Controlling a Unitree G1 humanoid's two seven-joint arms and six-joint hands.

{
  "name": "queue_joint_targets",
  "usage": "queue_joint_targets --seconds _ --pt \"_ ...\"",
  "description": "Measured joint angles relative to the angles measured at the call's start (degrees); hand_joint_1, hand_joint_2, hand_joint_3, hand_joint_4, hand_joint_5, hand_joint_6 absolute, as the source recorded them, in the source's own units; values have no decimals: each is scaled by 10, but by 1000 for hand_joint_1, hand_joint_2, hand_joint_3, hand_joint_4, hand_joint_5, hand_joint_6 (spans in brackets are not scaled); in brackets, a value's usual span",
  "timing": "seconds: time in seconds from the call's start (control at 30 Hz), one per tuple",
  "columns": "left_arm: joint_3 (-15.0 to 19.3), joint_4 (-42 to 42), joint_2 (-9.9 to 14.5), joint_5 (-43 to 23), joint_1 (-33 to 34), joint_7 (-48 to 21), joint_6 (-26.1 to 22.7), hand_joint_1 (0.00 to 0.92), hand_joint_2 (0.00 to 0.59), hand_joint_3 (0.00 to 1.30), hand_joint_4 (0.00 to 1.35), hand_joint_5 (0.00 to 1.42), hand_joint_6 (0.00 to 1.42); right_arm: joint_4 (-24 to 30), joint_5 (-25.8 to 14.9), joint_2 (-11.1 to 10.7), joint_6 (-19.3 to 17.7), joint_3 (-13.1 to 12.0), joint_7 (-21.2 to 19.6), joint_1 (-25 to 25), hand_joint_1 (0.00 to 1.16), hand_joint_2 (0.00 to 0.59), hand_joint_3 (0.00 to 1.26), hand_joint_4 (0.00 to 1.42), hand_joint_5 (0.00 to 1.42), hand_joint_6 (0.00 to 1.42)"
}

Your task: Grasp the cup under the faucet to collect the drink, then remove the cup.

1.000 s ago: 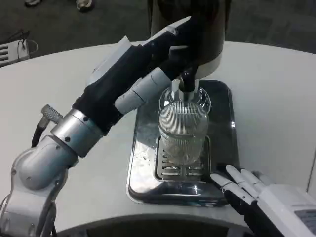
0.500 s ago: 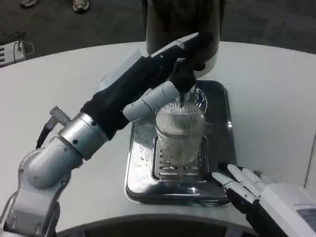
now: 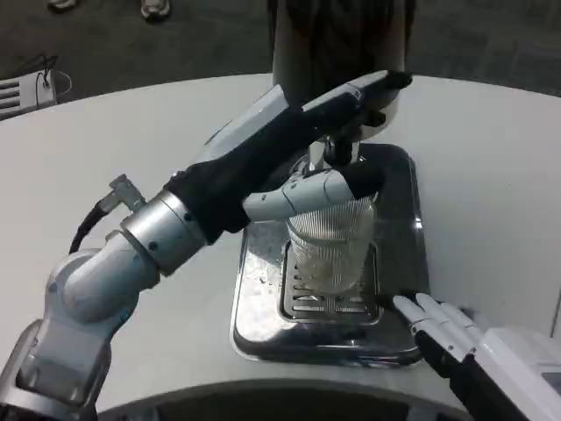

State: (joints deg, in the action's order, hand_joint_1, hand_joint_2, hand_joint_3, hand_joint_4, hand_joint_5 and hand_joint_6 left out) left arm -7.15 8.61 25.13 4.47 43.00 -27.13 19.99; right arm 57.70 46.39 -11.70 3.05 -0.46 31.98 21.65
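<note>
White table [image 3: 105,175]: left hand [image 3: 324,149] open at faucet above ribbed cup [image 3: 331,241] on drip tray [image 3: 399,263]; right hand [image 3: 451,329] apart, empty, near tray.

Left hand [image 3: 337,132] covers the cup's [image 3: 331,241] top

Faucet [image 3: 337,151] mostly behind fingers; dispenser [image 3: 337,35] cut by top edge, right hand [image 3: 451,338] by bottom corner.

White round table [image 3: 105,158] carries a steel drip tray [image 3: 399,184]. Tray's near right corner sits just beside the right hand [image 3: 438,329] fingertips.
</note>
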Motion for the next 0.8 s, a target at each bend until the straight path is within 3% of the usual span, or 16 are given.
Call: queue_joint_targets --seconds 0.27,0.4,0.57,0.8 --pt "-13 11 11 10 5 -3 27 0 0 121 32 150 184 -34 -137 16 100 -51 0 -18 540 344 0 0 39 13" --pt "-20 12 18 14 8 -5 31 0 0 121 32 144 181 -52 -193 18 144 -70 -9 -57 587 307 0 0 50 44" --pt "-22 12 22 21 11 -5 34 0 0 121 31 139 179 -88 -224 19 168 -77 -46 -99 668 265 0 0 61 48" --pt "-22 10 28 22 12 -6 35 0 0 121 31 130 177 -138 -242 15 166 -70 -96 -161 729 227 0 0 61 63"
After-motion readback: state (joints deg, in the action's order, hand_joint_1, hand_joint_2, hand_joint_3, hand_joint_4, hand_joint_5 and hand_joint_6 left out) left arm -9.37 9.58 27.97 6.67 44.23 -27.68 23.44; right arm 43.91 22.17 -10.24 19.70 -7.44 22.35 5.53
